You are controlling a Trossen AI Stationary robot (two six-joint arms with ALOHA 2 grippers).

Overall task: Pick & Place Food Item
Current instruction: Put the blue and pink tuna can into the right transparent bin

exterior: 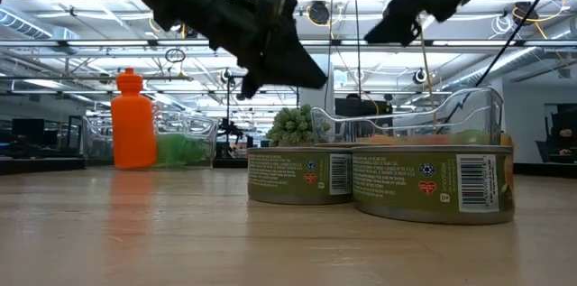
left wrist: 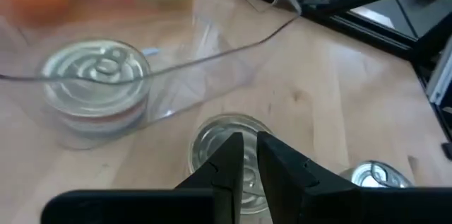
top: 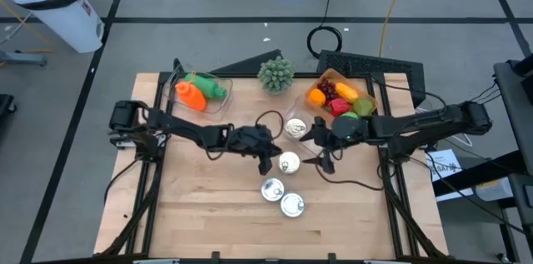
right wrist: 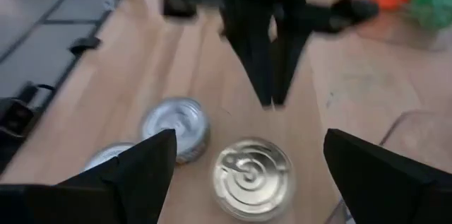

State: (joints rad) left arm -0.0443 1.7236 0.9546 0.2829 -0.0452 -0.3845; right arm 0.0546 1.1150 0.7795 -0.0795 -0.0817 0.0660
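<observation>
Reaching: both claws converge on the middle can (top: 289, 162), which sits ungrasped on the desk (top: 200, 206).
Left claw (left wrist: 247, 155): clenched, empty, above can.
Right claw (right wrist: 247, 174): released, spread wide.
Left: grasp, lift, place.

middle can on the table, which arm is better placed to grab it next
Right, probably. The right gripper hangs beside the middle can with its fingers spread wide, and its wrist view shows the can between them. The left gripper is equally near, but its fingers are nearly closed above the can.
</observation>
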